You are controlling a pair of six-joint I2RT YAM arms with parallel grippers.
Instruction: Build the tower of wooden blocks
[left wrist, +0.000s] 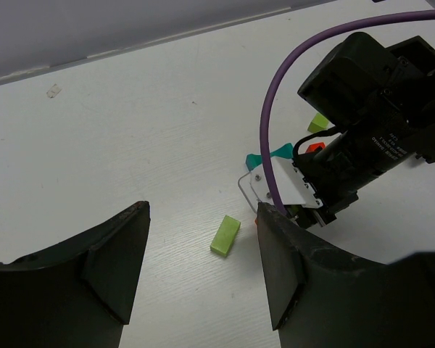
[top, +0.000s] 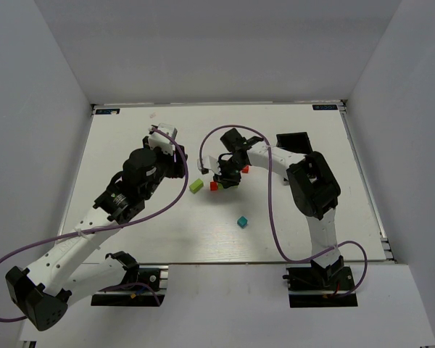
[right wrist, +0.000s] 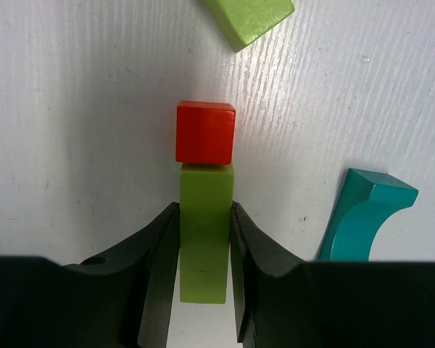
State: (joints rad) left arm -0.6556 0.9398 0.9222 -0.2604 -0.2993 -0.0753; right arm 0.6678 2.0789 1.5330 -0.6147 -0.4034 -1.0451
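right pincer [right wrist: 203, 210]: pinching the lime bar [right wrist: 204, 232]; you see one finger pressed on each long side.
lime bar: sits lengthwise between the fingers, its far end poking out past the fingertips. You cannot tell from the wrist view whether it rests on the table [top: 130, 145] or is held just off it.
red cube [right wrist: 206, 132]: straight ahead of the right pincer's fingertips, touching the far end of the lime bar, outside the grip.
second lime block [right wrist: 248, 17]: farther ahead of the right pincer and a little to its right, apart from the red cube, lying flat.
teal arch [right wrist: 364, 214]: just beside the right pincer's right finger; contact not clear.
teal cube [top: 242, 222]: well apart from the right pincer, on the side toward the arm bases.
tower state: the blocks you see lie singly on the table, all gathered around the right pincer.
left pincer [left wrist: 203, 214]: fingers spread wide, gripping nothing.
left pincer view: the second lime block shows ahead, in line with the gap and nearer the right finger; the right arm [left wrist: 377, 109] sits beyond it.
black bin [top: 293, 141]: well behind the right pincer, at the far side of the right arm.
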